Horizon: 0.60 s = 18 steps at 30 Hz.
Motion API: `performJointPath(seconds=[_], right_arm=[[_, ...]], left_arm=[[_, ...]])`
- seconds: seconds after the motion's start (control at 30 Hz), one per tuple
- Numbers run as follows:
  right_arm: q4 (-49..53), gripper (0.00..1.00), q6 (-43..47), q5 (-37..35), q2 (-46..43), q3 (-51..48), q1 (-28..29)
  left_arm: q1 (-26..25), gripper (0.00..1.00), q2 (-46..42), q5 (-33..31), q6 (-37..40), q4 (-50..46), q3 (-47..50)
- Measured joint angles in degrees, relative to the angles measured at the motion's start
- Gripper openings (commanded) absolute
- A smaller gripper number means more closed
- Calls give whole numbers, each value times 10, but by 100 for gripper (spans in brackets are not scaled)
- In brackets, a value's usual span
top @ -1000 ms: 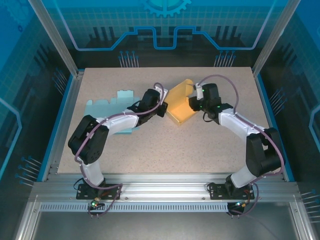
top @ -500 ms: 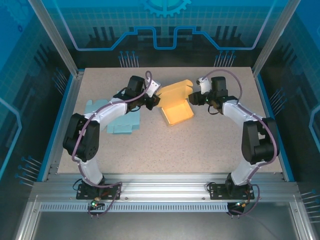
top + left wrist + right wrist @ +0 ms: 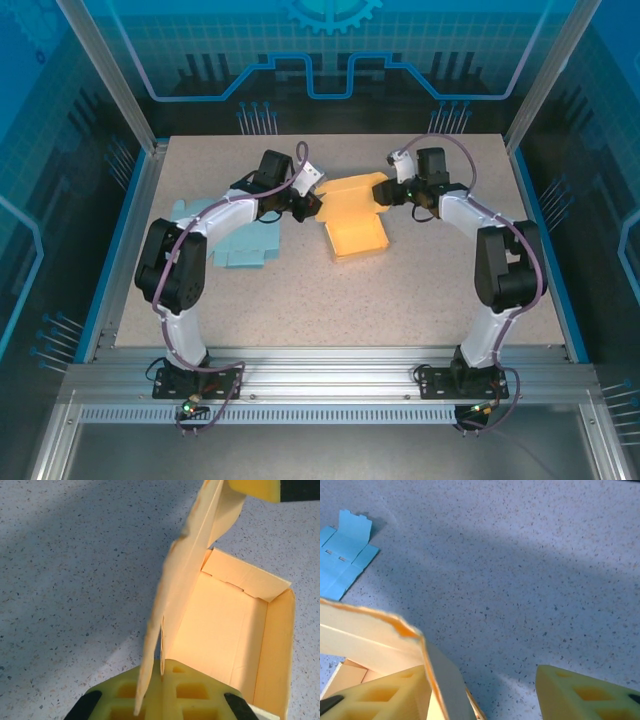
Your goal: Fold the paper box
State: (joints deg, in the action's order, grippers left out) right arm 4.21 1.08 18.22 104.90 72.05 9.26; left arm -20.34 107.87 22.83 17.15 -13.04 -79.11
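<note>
A raised flap of the orange paper box (image 3: pixel 225 630), its tip cut off, is pinched in the closed left gripper (image 3: pixel 161 685); the right gripper (image 3: pixel 485 687) is spread wide, clamping nothing.

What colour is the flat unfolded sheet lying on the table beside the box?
Light blue. The flat sheet shows best in the top external view.

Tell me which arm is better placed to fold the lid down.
Left, likely. The left hand is shut on the upright lid above the open box, so it can swing it down. The right hand is open, the lid's edge beside one finger, gripping nothing.
</note>
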Motion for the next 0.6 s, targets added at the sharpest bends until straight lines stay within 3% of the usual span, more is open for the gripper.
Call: performJointPath(seconds=[0.13,0.33,0.6], right_arm=[[-2,51,-2,1,0,-4,0],[-4,37,-11,-7,-7,-37,0],[-3,8,-16,-13,-21,-47,4]], left_arm=[[0,0,1,0,0,0,0],[0,0,1,-5,-2,0,0],[0,0,10,-5,-10,12,-2]])
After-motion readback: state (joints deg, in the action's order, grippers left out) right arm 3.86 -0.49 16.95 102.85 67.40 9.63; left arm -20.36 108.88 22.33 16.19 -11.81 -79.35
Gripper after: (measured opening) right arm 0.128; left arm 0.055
